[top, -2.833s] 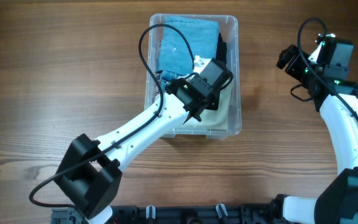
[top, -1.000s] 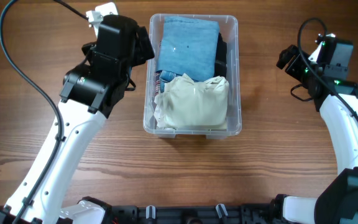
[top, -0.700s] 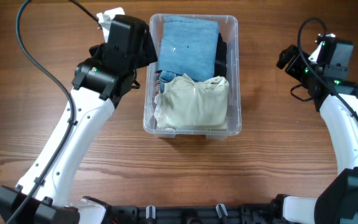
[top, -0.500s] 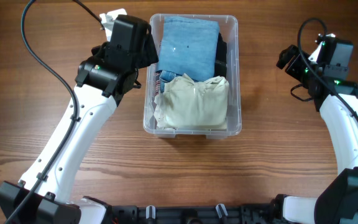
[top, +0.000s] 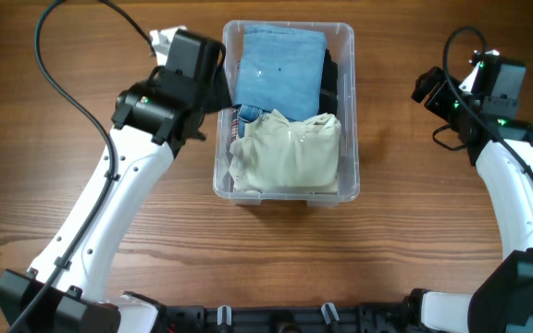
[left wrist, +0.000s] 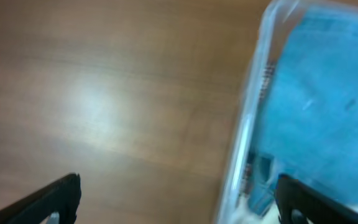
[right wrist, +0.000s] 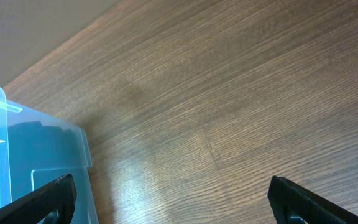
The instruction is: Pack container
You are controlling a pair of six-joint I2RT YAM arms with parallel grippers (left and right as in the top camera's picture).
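Observation:
The container [top: 352, 120], a clear plastic bin, stands at the table's middle. Inside lie a folded blue garment [top: 280, 69] at the far end, a cream garment [top: 290, 153] at the near end and a dark one [top: 331, 79] along the right wall. My left gripper [top: 218, 91] hovers open and empty at the bin's left wall. In the blurred left wrist view the left gripper [left wrist: 179, 202] spans that wall [left wrist: 247, 124], with the blue garment [left wrist: 316, 93] to the right. My right gripper [top: 428, 88] hangs open and empty over bare wood, right of the bin. The right wrist view shows the right gripper [right wrist: 176, 202] and the bin's corner [right wrist: 42, 155].
The wooden table [top: 63, 185] surrounds the bin on all sides. A black cable [top: 72, 92] loops from the left arm over the left part of the table. The arm bases sit along the front edge [top: 276, 319].
My left arm has left the bin, where it was over the cream garment, and in the last second has drifted right towards the bin's left wall. The right arm has not moved.

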